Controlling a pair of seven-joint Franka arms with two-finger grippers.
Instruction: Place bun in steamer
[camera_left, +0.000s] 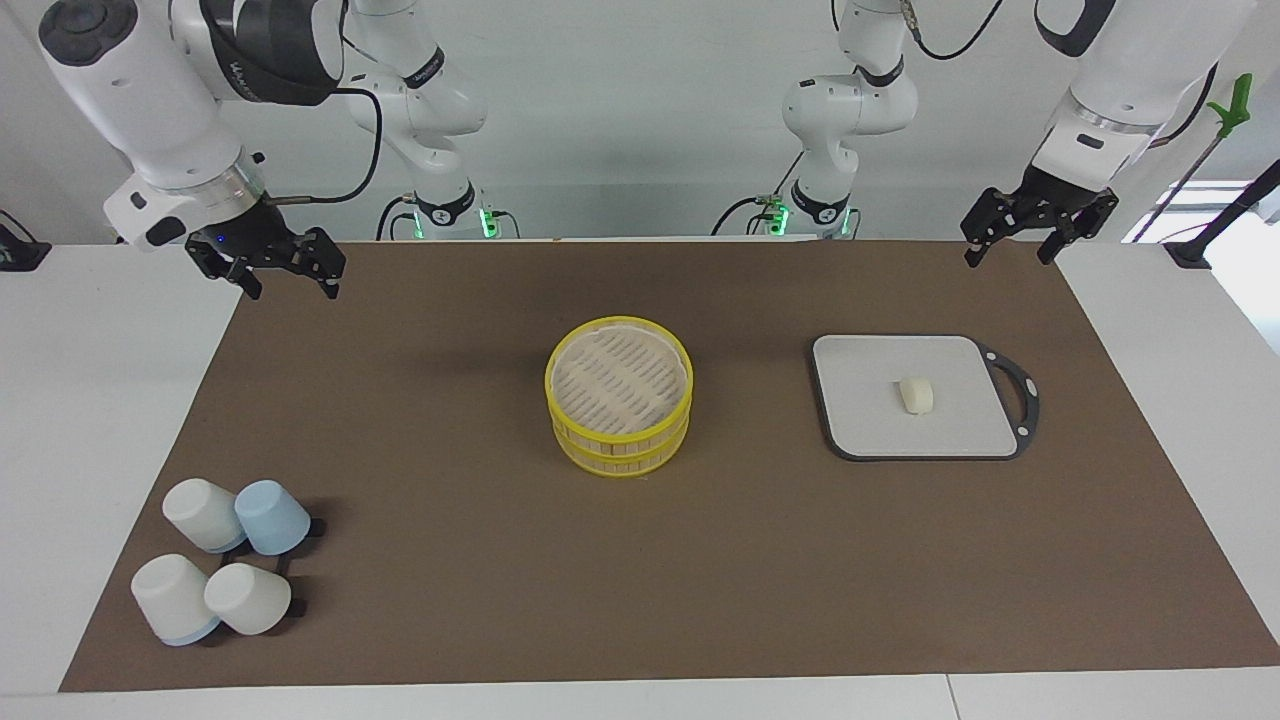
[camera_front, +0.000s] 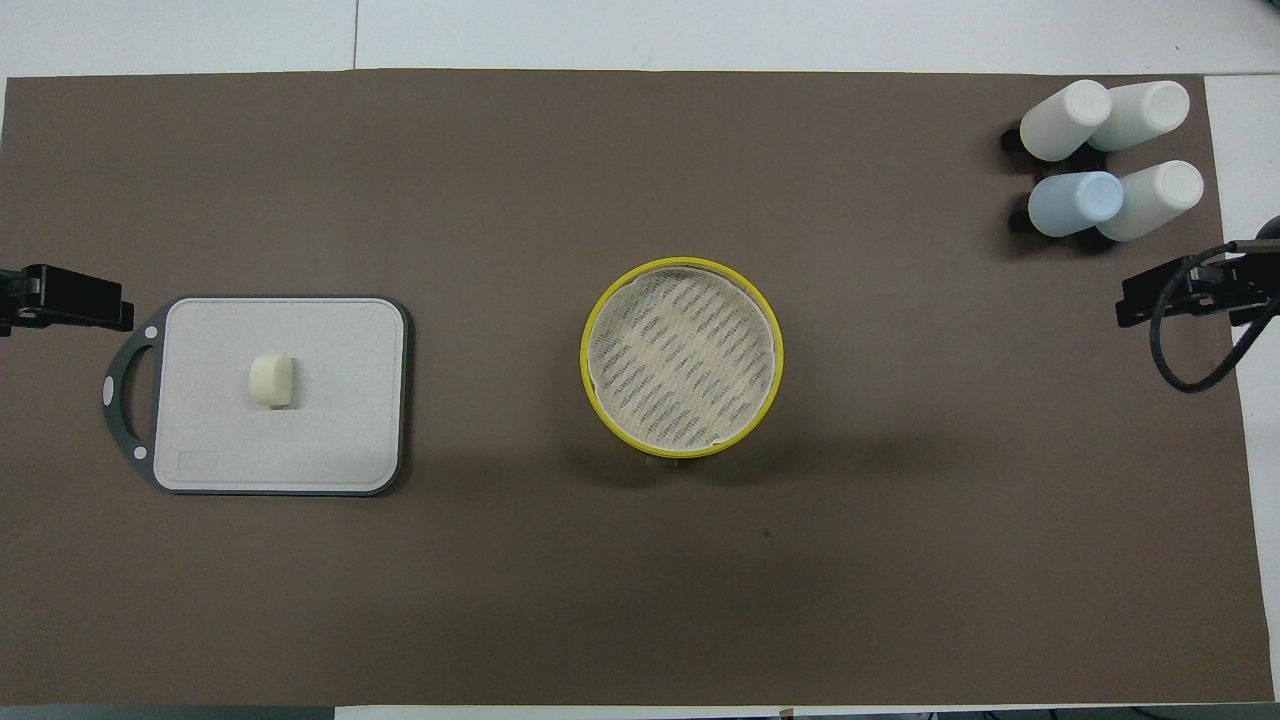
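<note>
The bun (camera_left: 916, 394) is a small cream-white lump lying on the grey board (camera_left: 870, 425), toward the left arm's end of the table; the overhead view shows the bun (camera_front: 271, 381) mid-board (camera_front: 330, 420). The steamer (camera_left: 620, 450), a yellow-rimmed bamboo basket, stands mid-table with its woven lid on, hiding the inside; its rim (camera_front: 585, 357) also shows in the overhead view. My left gripper (camera_left: 1010, 255) (camera_front: 60, 300) hangs open and empty over the mat's edge, apart from the board. My right gripper (camera_left: 292, 288) (camera_front: 1180, 295) hangs open and empty over the mat's edge at its own end.
Several upturned cups (camera_left: 225, 560) (camera_front: 1110, 160), white and one pale blue, stand clustered at the right arm's end, farther from the robots than the steamer. A brown mat (camera_left: 450, 560) covers the table. No lid shows apart from the basket.
</note>
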